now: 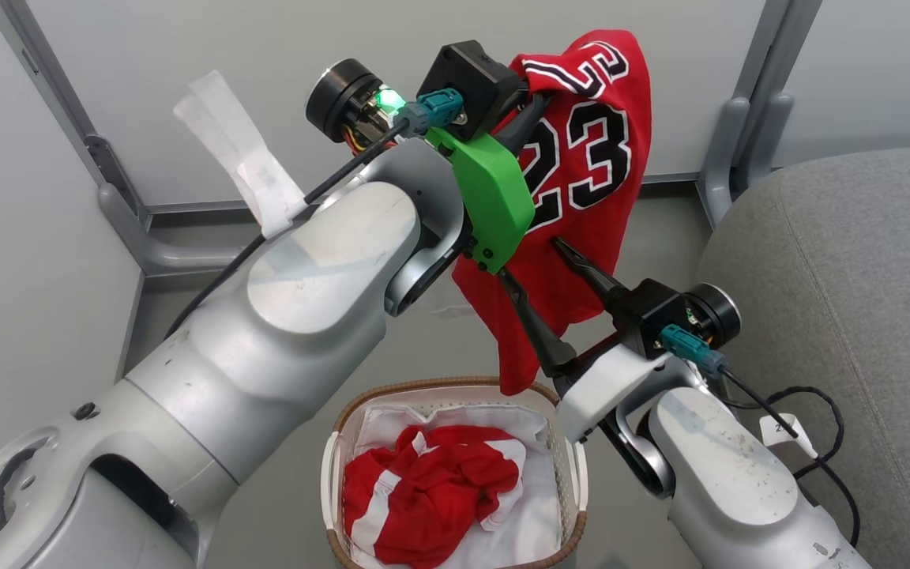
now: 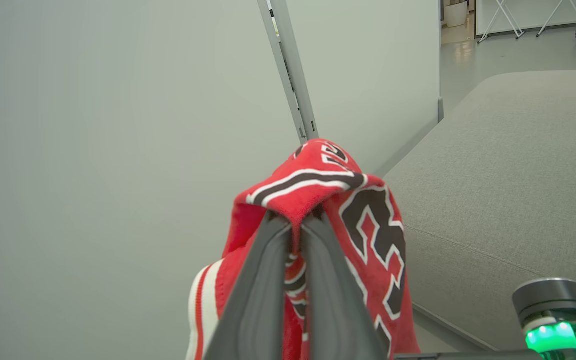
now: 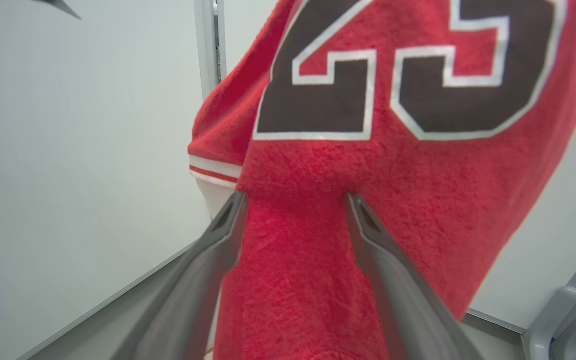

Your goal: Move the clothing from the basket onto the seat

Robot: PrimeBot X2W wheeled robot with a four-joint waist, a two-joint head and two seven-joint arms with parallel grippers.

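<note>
My left gripper point(image 1: 540, 96) is raised high and shut on a fold of the red "23" jersey point(image 1: 589, 158). In the left wrist view its fingers point(image 2: 268, 280) pinch the jersey point(image 2: 368, 220) at its top edge. The cloth hangs down above the cream basket point(image 1: 423, 388). My right gripper point(image 1: 530, 259) stands open at the jersey's lower half. In the right wrist view the jersey point(image 3: 408, 175) shows between my right gripper's point(image 3: 295, 200) spread fingers; I cannot tell if they touch it. A second red garment point(image 1: 431, 490) lies crumpled on the basket's white liner point(image 1: 538, 518). The grey seat point(image 1: 842, 300) is at the right.
Pale partition panels stand behind, with grey metal posts point(image 1: 727, 150) and feet point(image 1: 147, 249) on the floor. A black cable point(image 1: 834, 427) loops over the seat's near edge. A green cover point(image 1: 490, 197) sits on my left wrist. The seat point(image 2: 508, 175) stretches wide and bare.
</note>
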